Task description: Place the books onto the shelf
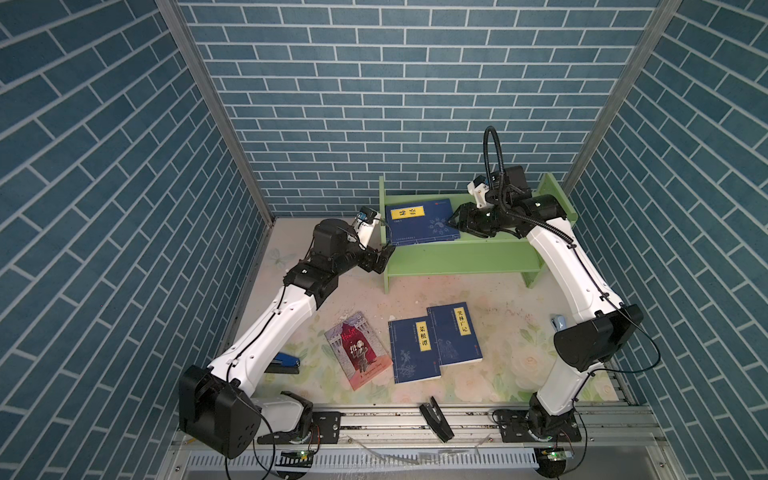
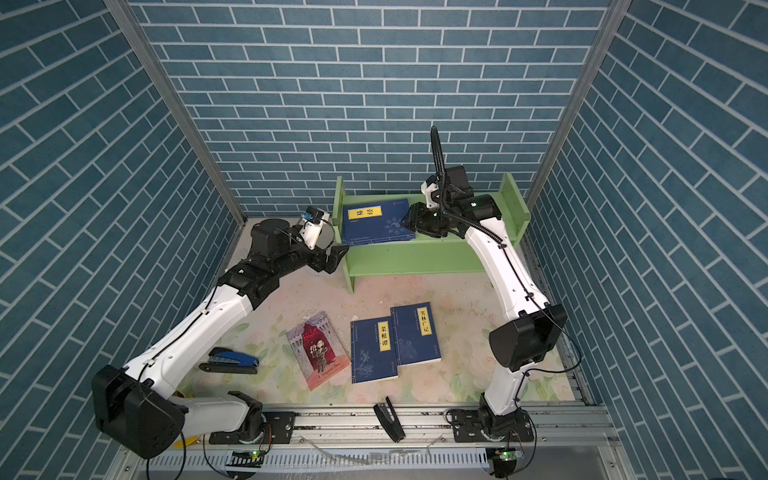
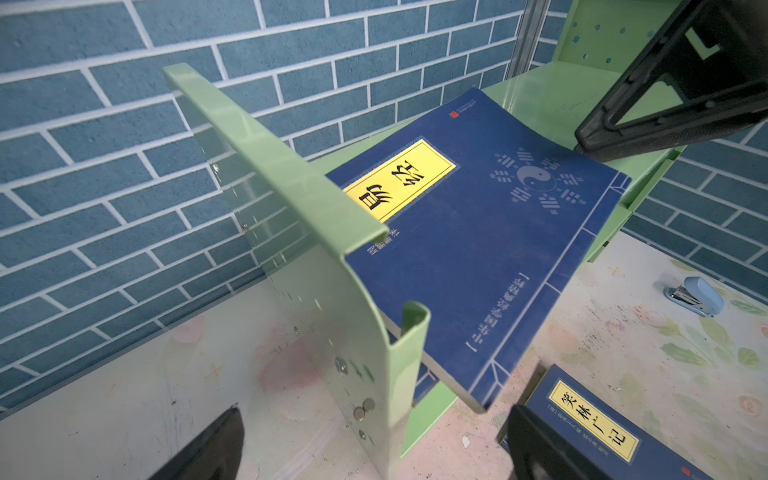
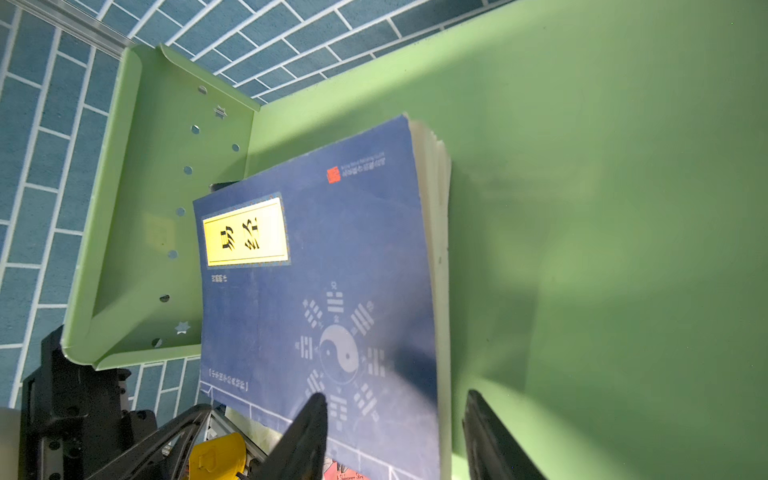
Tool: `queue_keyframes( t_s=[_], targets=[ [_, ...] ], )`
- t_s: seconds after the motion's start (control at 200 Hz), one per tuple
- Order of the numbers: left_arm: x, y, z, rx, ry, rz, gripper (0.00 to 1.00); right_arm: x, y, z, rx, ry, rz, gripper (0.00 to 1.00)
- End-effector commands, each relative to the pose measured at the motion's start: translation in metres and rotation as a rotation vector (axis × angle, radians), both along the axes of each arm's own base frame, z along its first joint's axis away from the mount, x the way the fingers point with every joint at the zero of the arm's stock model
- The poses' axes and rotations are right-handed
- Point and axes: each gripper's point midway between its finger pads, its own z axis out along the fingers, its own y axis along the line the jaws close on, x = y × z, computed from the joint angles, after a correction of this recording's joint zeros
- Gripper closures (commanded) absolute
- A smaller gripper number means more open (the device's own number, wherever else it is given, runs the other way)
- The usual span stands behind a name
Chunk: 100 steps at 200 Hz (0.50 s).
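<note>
Nearest to the robot's bases, three books lie flat on the flower-patterned worktop (image 1: pixel 519 365). One is a thin paperback with a red-and-grey illustrated cover (image 1: pixel 358 351). Just beside it lie a dark blue paperback with a yellow title label (image 1: pixel 413 351) and a second dark blue paperback of the same kind (image 1: pixel 455 334), which touch each other along one side. A dark blue stapler (image 2: pixel 232 360) lies left of them, near the left arm.

Farther back, the left tool (image 1: pixel 384 258) stands wide open and holds nothing, just beside the left end panel of the light green two-tier shelf of thin sheet (image 1: pixel 457 253). On its upper tier a dark blue book with a yin-yang drawing (image 1: pixel 419 224) lies flat near that panel, its front edge hanging over the board. The right tool (image 1: pixel 454 221) is about half open at this book's right edge. One of its fingers (image 4: pixel 307 432) is above the cover, the other is above the bare board, and it grips nothing.
</note>
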Motion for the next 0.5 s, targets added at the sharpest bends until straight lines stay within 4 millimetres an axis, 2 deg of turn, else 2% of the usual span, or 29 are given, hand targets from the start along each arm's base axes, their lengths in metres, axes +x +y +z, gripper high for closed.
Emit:
queue_keyframes(
  t_s=[0.0, 0.21, 0.495],
  targets=[
    [0.002, -0.002, 0.011, -0.015, -0.022, 0.002, 0.0, -0.003, 0.009, 0.004, 0.027, 0.003, 0.023, 0.47],
    [0.002, 0.001, 0.008, -0.001, -0.023, 0.014, 0.0, -0.004, 0.015, 0.005, 0.027, 0.004, 0.037, 0.48],
    [0.009, 0.007, 0.016, 0.001, -0.045, 0.063, 0.0, -0.007, 0.02, 0.009, 0.026, -0.005, 0.046, 0.48]
  ],
)
